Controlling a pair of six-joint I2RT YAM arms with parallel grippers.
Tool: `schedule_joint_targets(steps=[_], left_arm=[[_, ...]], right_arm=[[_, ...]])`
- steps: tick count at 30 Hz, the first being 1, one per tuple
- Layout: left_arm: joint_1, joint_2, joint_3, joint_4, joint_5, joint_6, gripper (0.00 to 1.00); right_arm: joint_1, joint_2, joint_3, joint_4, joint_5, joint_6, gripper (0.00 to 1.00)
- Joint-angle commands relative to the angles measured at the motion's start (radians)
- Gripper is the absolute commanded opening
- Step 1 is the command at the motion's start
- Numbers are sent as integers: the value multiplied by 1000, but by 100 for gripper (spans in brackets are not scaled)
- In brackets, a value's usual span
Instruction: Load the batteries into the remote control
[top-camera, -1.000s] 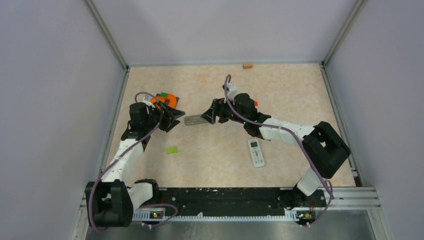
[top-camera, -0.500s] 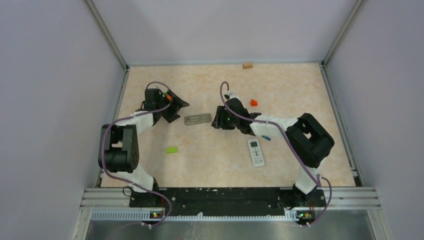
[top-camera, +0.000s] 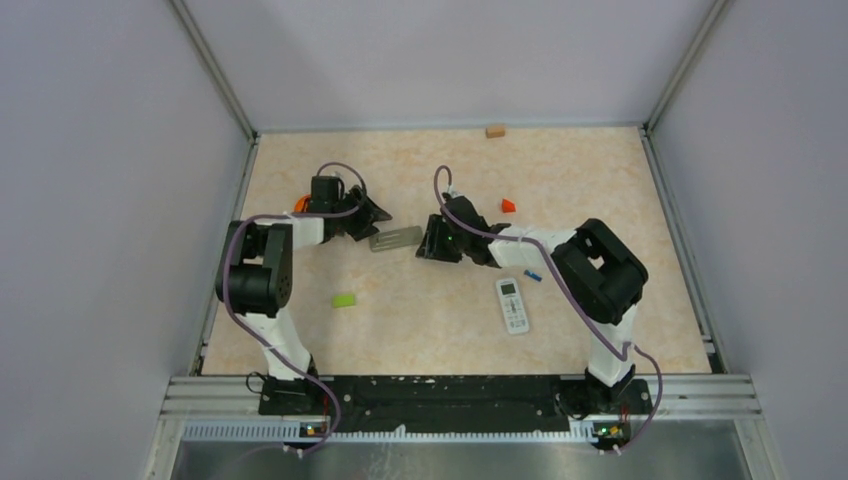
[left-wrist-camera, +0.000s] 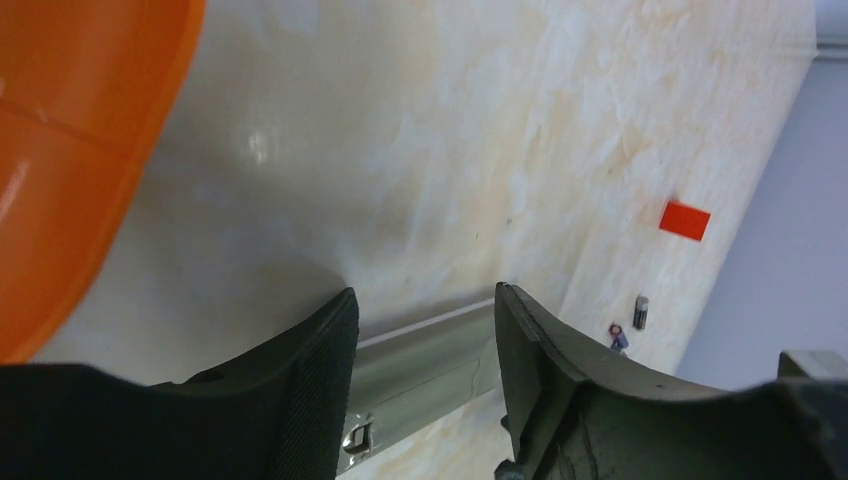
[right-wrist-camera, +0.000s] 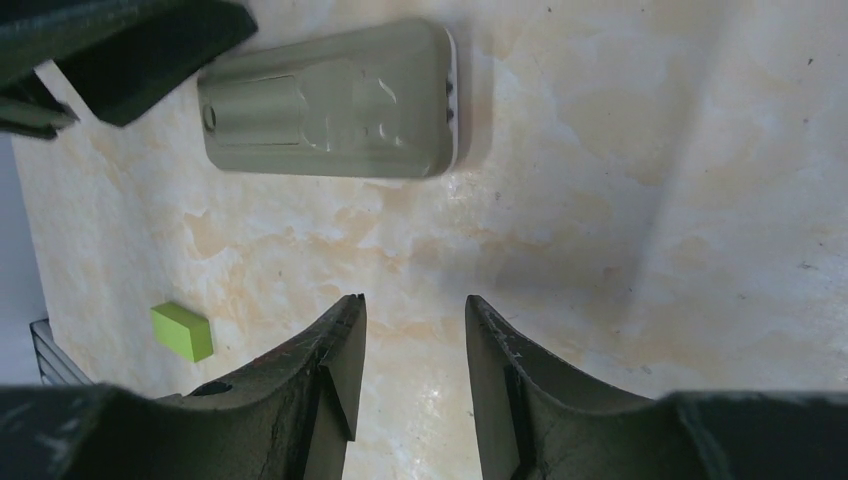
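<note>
Left gripper (left-wrist-camera: 423, 298): jaws half apart, nothing held, poised over the flat grey plastic remote (left-wrist-camera: 425, 375).
Right gripper (right-wrist-camera: 413, 300): jaws half apart, empty; that remote lies just ahead of its fingertips.
Batteries (left-wrist-camera: 640, 311): two tiny dark cylinders beyond the left gripper, near the red wedge block (left-wrist-camera: 685, 220).

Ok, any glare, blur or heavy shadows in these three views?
Left wrist: the orange thing close to the lens is blurred, and a small glare spot sits on the table. Right wrist: grey remote sharp, soft shadows beside it. Top external: even light, no glare.
</note>
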Motion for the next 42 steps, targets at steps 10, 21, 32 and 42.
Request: schedule_joint_targets(steps=[10,21,32,42], left_arm=[[-143,-279,-339,127,53,-145,51],[-75,-567,-378,-115,-284,-121,65],[51,-752,-403,-274,-482,-150,94],[76,-785,-419,-239,-410,-104,98]], right_arm=[[2,-9,28,-14,53,-91,55],[33,35,152,-77,33,-450,76],[153,160,338,-203,306,-414,78],[180,272,434,-288,377,-471,62]])
